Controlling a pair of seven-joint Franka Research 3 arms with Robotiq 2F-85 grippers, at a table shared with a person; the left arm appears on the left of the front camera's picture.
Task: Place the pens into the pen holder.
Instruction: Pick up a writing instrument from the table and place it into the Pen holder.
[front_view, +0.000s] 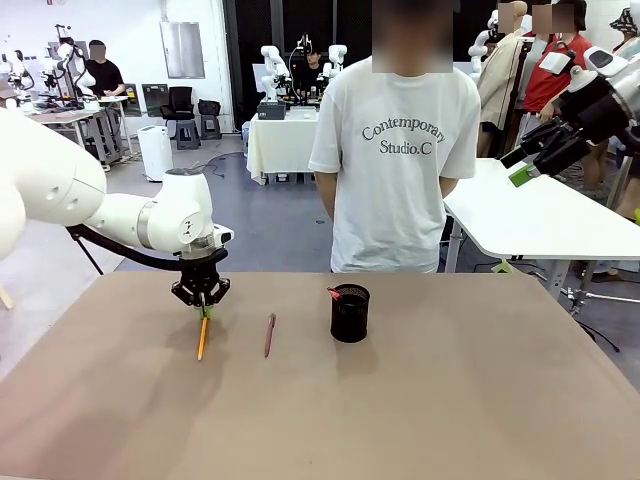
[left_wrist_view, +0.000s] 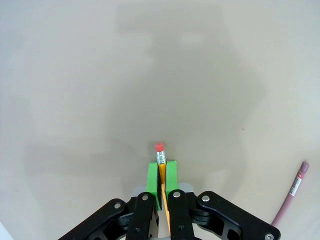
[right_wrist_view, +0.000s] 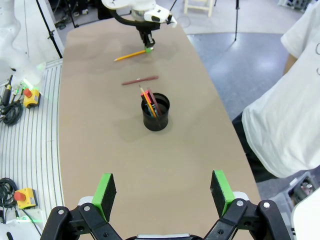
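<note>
A yellow-orange pencil (front_view: 202, 337) lies on the brown table with its far end between the green pads of my left gripper (front_view: 203, 311), which is shut on it. The left wrist view shows its red eraser end (left_wrist_view: 159, 148) poking out past the pads (left_wrist_view: 171, 175). The reddish-brown pen (front_view: 269, 335) lies loose just to the right, also seen as a pink stick (left_wrist_view: 291, 192). The black mesh pen holder (front_view: 350, 313) stands right of it and holds several pens (right_wrist_view: 150, 104). My right gripper (right_wrist_view: 163, 192) hangs open, high above the table, off at the upper right (front_view: 528, 160).
A person in a white T-shirt (front_view: 395, 150) stands at the table's far edge behind the holder. A white table (front_view: 540, 215) stands to the right. The brown table (front_view: 450, 400) stretches bare toward the near side.
</note>
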